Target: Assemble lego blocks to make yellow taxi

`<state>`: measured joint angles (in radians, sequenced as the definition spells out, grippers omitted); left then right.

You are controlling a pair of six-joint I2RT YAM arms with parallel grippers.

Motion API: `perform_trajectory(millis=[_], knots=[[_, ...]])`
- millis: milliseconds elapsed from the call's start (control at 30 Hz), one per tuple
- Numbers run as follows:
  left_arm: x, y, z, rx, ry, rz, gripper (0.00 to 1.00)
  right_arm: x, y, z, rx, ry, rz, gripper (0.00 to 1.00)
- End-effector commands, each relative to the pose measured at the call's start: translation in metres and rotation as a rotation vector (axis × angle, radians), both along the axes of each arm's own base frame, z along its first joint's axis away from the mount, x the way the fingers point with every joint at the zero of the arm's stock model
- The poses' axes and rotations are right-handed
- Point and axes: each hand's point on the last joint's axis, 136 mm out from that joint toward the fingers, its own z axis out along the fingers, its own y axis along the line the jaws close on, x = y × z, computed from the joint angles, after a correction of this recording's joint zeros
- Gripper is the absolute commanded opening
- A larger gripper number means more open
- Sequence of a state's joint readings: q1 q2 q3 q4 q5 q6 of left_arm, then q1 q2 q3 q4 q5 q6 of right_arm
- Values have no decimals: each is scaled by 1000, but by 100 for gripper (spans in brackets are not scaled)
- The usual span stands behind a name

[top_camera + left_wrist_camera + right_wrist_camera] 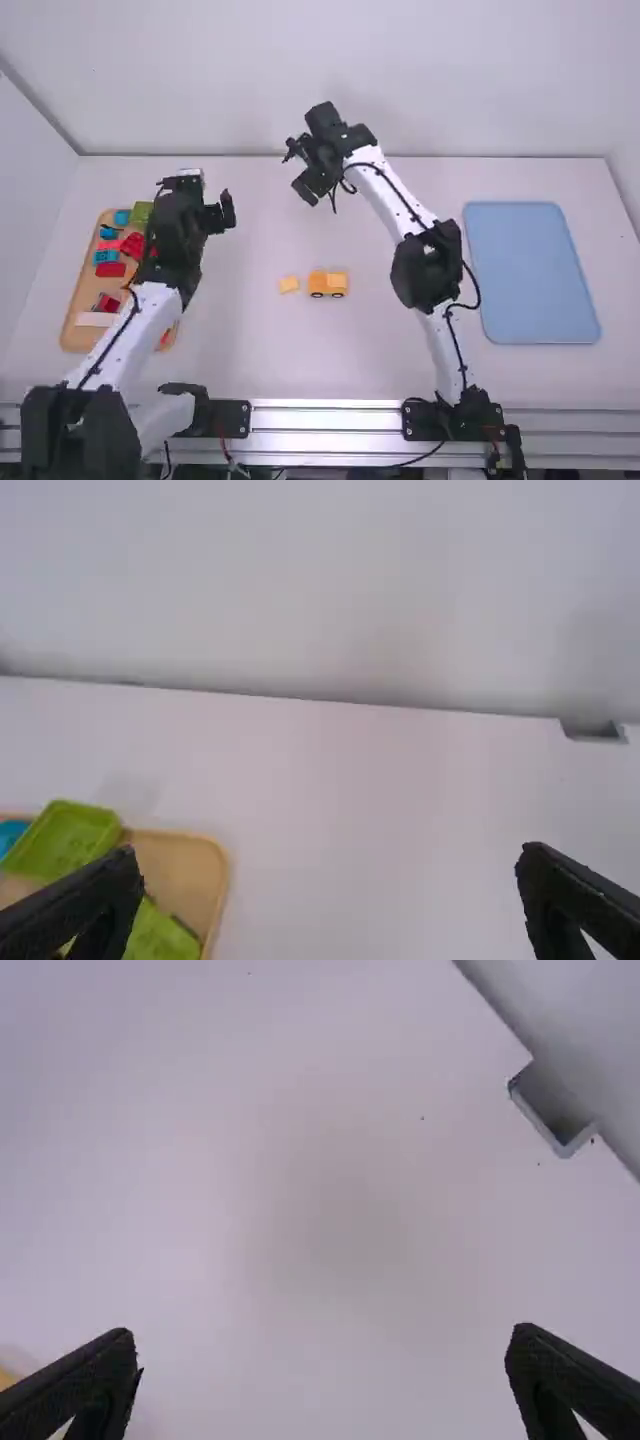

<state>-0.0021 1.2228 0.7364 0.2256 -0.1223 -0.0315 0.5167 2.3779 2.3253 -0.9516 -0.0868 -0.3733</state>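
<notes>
Just below the frame's centre lay the yellow car body [327,288], a small yellow block [289,284] just to its left, both probably light, stiff and best pinched by opposite sides, while the left gripper [330,895] and right gripper [322,1375] stood spread, empty.

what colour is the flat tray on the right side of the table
Light blue tray, best in the high view

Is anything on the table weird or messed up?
One little thing: a small yellow block lies just left of the yellow car piece, apart from it. Maybe it just isn't attached yet. I see nothing spilled or broken.
</notes>
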Motion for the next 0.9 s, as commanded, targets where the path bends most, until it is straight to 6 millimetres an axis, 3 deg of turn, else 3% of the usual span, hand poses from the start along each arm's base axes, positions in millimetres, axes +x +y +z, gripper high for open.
perform_trajectory(millis=[0,167,300,533,667,767,867], knots=[[11,-13,-5,6,29,-121,99,-11,4,29,31,-36,7,98],[17,3,-21,-42,62,-77,99,-21,4,43,98,-71,25,98],[16,-2,-23,-57,68,-157,99,-33,-11,44,119,-127,13,98],[3,-54,-26,118,54,-563,99,-65,-40,25,154,-207,0,98],[-23,-85,-40,169,71,-828,99,-84,-57,8,136,-207,20,98],[-56,-114,-47,182,39,-1085,99,-93,-71,-11,95,-216,62,98],[-68,-121,-54,224,45,-1159,99,-100,-75,-27,61,-217,112,98]])
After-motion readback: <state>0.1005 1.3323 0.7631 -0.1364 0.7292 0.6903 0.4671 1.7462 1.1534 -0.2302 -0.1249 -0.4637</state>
